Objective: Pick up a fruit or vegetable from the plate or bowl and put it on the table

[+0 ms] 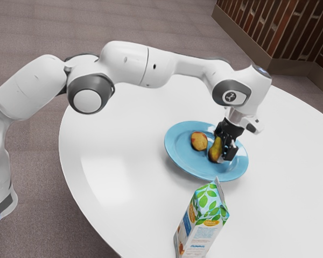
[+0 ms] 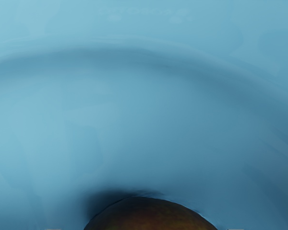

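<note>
Up close: a tall box (image 1: 202, 223) on the white table (image 1: 118, 156), near the blue plate (image 1: 180, 156), clear of the pear. On the plate: the pear (image 1: 215, 150) w/ the gripper (image 1: 223, 156) right down at it. Can't tell if it's open or has hold. Just beside the pear, a red & yellow fruit (image 1: 199, 141). Far back: brown wall (image 1: 277, 27), approx. corner-shaped.

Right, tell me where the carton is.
In the exterior view, the carton stands on the white table at the lower edge, a little right of centre, nearer the camera than the blue plate.
</note>
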